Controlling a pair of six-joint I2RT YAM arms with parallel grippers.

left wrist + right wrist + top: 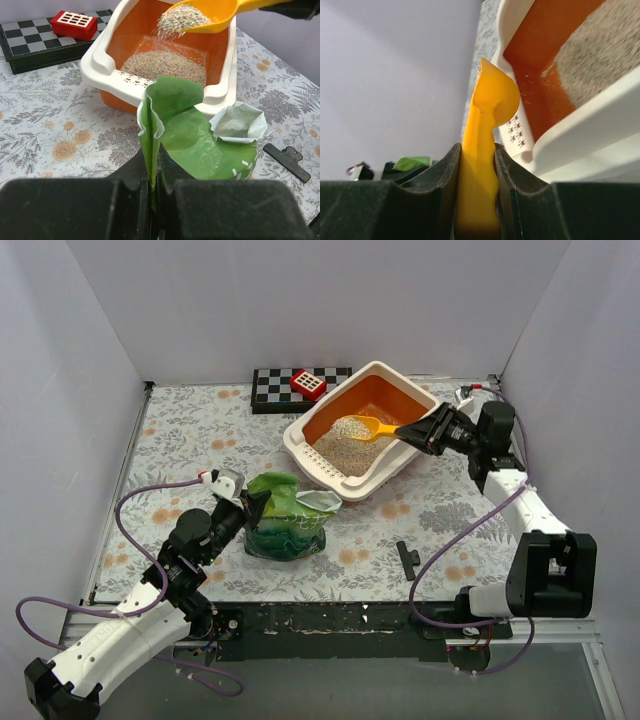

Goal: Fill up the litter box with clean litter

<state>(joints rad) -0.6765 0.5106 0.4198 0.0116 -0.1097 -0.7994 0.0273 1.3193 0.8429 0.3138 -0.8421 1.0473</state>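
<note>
The litter box (397,375) (98,68) (600,125), cream rim and orange walls, sits at the table's back middle with clean litter (345,454) (165,65) (605,50) spread over its floor. My right gripper (418,432) (479,165) is shut on the handle of an orange-yellow scoop (372,427) (215,15) (487,110) held tilted over the box, and granules spill from its bowl. My left gripper (245,508) (152,170) is shut on the raised edge of the open green bag (287,522) (200,135), which stands just in front of the box.
A black-and-white checkerboard (272,388) (30,42) with a red block (308,384) (75,24) on it lies at the back left. A small black clip (408,558) (287,161) lies on the floral cloth to the bag's right. White walls enclose three sides.
</note>
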